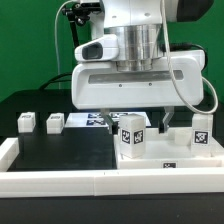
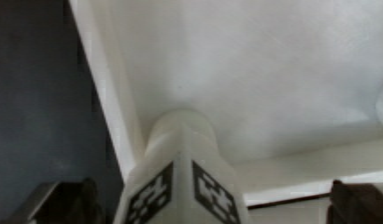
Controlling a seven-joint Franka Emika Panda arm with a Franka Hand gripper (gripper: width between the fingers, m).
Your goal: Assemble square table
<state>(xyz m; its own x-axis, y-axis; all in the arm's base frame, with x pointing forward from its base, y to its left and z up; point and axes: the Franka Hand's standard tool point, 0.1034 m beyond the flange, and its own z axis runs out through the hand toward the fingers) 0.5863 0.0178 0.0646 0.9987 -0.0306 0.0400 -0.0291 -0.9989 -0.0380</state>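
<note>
Closest up is the white rail (image 1: 60, 180) along the front. Just behind it, on the exterior view's right, the square tabletop (image 1: 165, 158) lies flat with two tagged legs upright on it: first leg (image 1: 131, 131) right under the gripper (image 2: 209, 198), second leg (image 1: 201, 130) further right. Jaws are spread wide, gripping nothing, and I think they're clear of that first leg. Third leg (image 1: 26, 122) and fourth leg (image 1: 53, 122) sit on the black table (image 1: 60, 145), well left.

Even bright light, blurry wrist view

Posts (image 1: 131, 133) on slab (image 1: 168, 153), two loose posts (image 1: 27, 122) at the exterior view's left
</note>
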